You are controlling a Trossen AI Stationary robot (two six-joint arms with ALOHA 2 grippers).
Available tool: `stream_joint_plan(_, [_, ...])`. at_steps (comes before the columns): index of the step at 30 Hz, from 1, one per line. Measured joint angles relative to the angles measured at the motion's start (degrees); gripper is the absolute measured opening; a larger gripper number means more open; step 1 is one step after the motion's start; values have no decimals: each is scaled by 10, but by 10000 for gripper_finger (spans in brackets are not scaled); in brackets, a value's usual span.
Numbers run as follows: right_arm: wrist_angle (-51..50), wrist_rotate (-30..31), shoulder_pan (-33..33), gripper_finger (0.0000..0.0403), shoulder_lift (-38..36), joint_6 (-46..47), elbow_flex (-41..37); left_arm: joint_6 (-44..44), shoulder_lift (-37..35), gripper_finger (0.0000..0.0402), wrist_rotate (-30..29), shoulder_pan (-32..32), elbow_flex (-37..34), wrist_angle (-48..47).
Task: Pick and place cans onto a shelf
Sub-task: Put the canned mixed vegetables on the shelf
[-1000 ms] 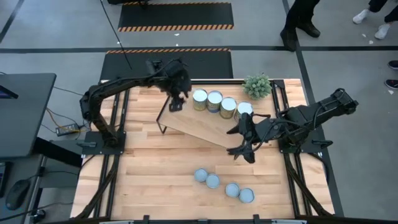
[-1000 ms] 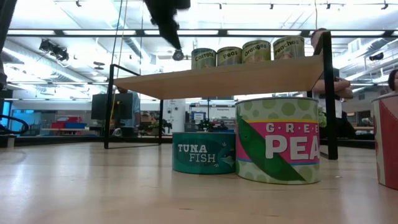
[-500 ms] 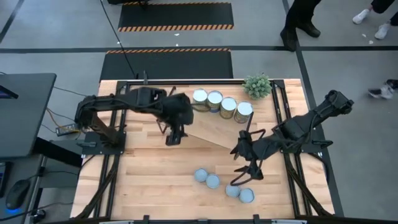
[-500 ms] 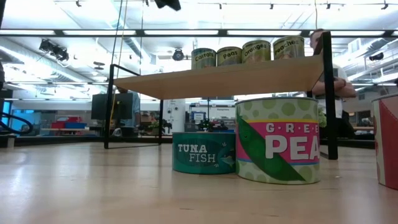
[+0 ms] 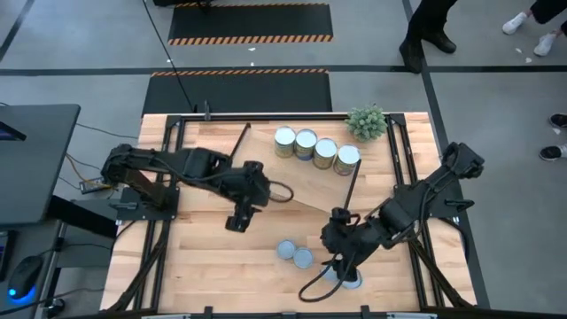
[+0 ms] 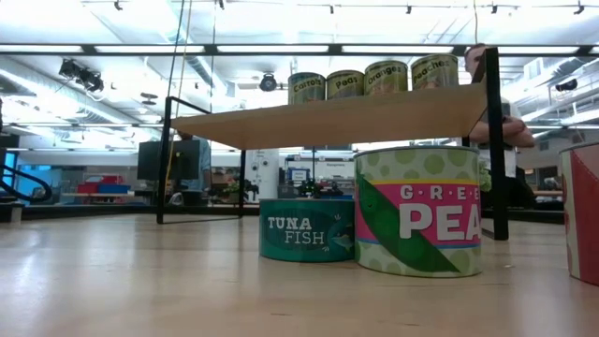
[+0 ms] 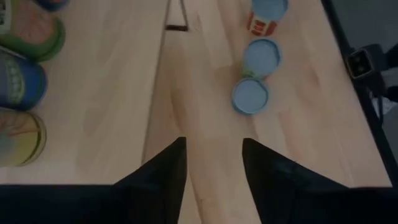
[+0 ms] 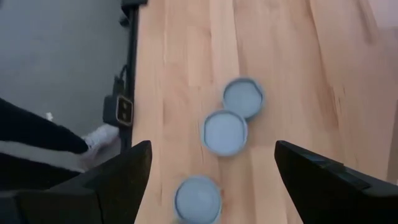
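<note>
right arm (image 5: 390, 217) hides fourth blue-topped can; red can (image 6: 582, 211) cut by low view edge.

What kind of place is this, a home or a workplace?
Most likely a robotics lab or workshop, not a home. The table stands on a grey floor with hazard-striped mats, and the low view shows long ceiling lights and workstations with monitors behind the shelf.
</note>
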Motion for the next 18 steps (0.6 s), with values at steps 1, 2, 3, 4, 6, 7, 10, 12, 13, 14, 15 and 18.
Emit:
stream_joint_plan(1, [-15,0,4,347,9,9,10,-1,-2,154,-5,-7,0,1])
stream_joint_plan(2, [-28,-2,8,347,17,14,18,-1,-4,149,-12,-15,1,2])
stream_joint_plan(3, [-39,-5,13,347,26,20,24,-3,-4,145,-18,-22,1,0])
stream_joint_plan(4, [-52,-10,18,347,35,26,27,-7,-3,142,-25,-30,0,-3])
stream_joint_plan(6, [-73,-26,26,347,51,47,27,-14,-3,137,-43,-47,0,-10])
stream_joint_plan(7, [-80,-35,31,347,59,60,27,-17,-5,134,-54,-55,-3,-9])
stream_joint_plan(10, [-95,-68,46,351,81,93,27,-32,-18,130,-76,-80,-43,12])
stream_joint_plan(12, [-94,-84,58,356,95,100,27,-46,-33,130,-85,-95,-90,31])
stream_joint_plan(13, [-93,-86,64,359,100,102,27,-54,-43,130,-91,-99,-113,51])
stream_joint_plan(14, [-93,-88,69,364,105,105,27,-66,-56,130,-96,-106,-137,69])
stream_joint_plan(15, [-92,-93,74,369,108,110,27,-82,-70,130,-99,-114,-160,80])
stream_joint_plan(18, [-97,-92,91,386,121,131,24,-118,-105,130,-107,-126,-216,132])
